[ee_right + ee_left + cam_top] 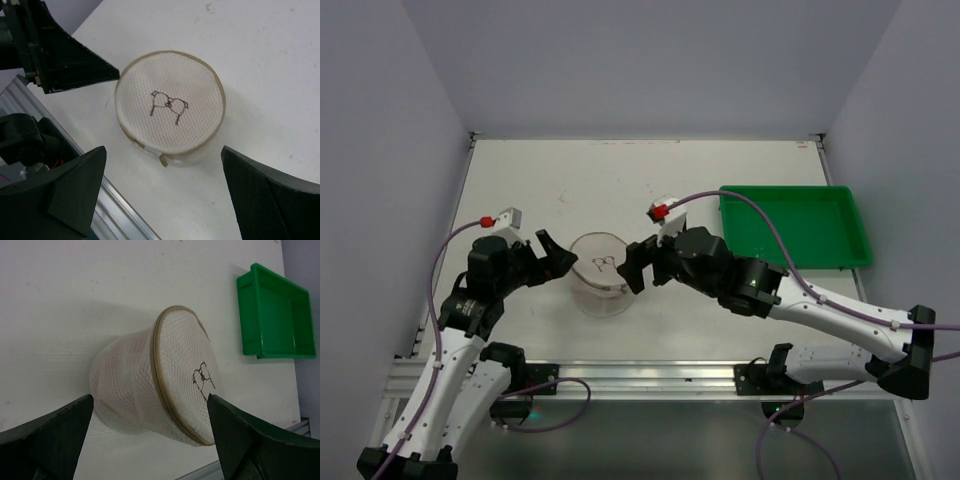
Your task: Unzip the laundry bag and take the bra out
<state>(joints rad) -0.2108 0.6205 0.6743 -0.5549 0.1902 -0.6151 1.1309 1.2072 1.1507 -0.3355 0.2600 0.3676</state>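
Observation:
The laundry bag [599,273] is a round white mesh drum with a beige zip rim and a black bra sketch on its flat top. It stands on the table between both grippers, zipped shut. Its small beige zip pull [163,160] hangs at the near side. The bra is hidden inside. My left gripper [560,256] is open just left of the bag, its fingers [55,432] wide apart. My right gripper [635,265] is open just right of the bag [170,107], not touching it.
A green rectangular tray [795,227] sits at the right of the white table [620,180], also in the left wrist view [275,315]. The metal rail [650,375] runs along the table's near edge. Grey walls close in both sides.

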